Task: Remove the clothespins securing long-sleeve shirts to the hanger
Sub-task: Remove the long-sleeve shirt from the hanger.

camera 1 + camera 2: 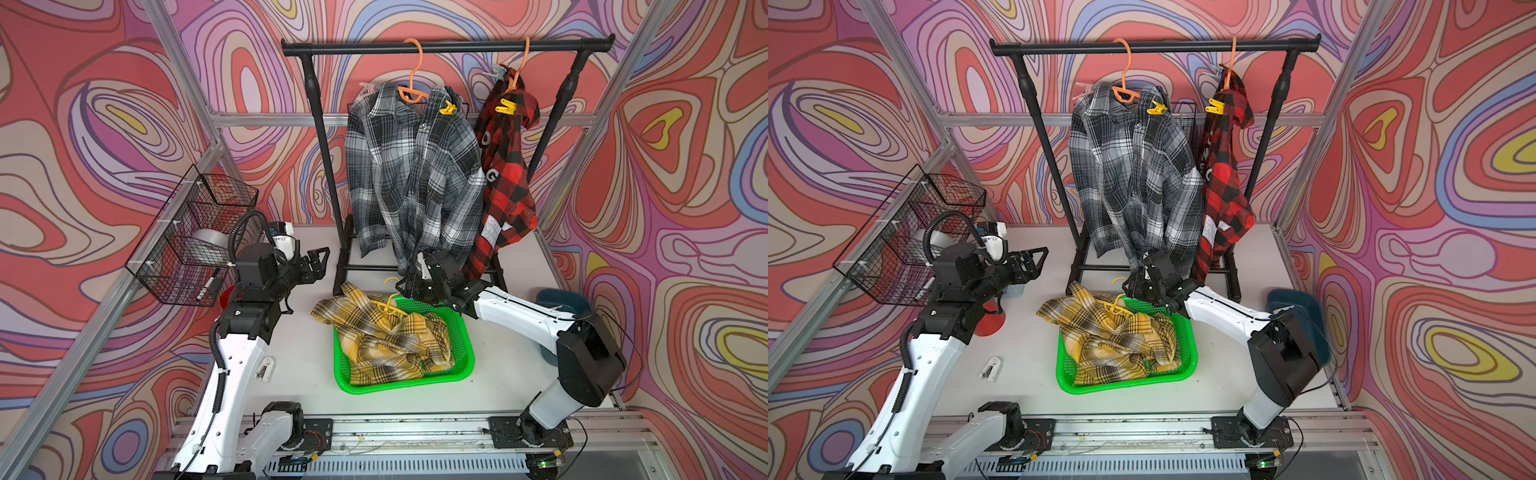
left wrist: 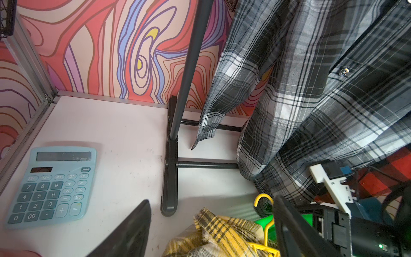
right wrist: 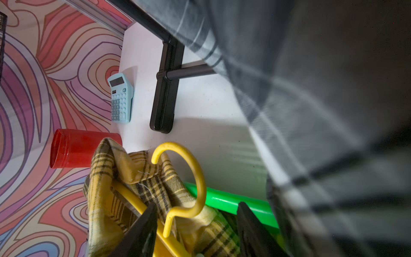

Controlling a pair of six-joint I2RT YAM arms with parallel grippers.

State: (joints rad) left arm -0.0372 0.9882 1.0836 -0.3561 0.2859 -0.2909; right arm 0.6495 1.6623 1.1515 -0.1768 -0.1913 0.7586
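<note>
In both top views the grey plaid shirt (image 1: 411, 174) hangs on an orange hanger, a yellow clothespin (image 1: 448, 109) at its right shoulder. Beside it the red check shirt (image 1: 505, 187) carries a yellow clothespin (image 1: 505, 107) and a pale teal one (image 1: 498, 72). The yellow plaid shirt (image 1: 386, 336) lies in the green basket (image 1: 463, 332) on its yellow hanger (image 3: 184, 178). A white clothespin (image 1: 264, 368) lies on the table. My right gripper (image 3: 196, 222) is open, jaws either side of the hanger's neck. My left gripper (image 2: 211, 213) hovers open left of the basket.
The black rack's foot (image 2: 170, 178) and cross bars stand between the arms. A blue calculator (image 2: 51, 187) and a red cup (image 3: 75, 151) sit at the left. A wire basket (image 1: 191, 237) hangs on the left frame. A dark blue bin (image 1: 565, 303) stands at the right.
</note>
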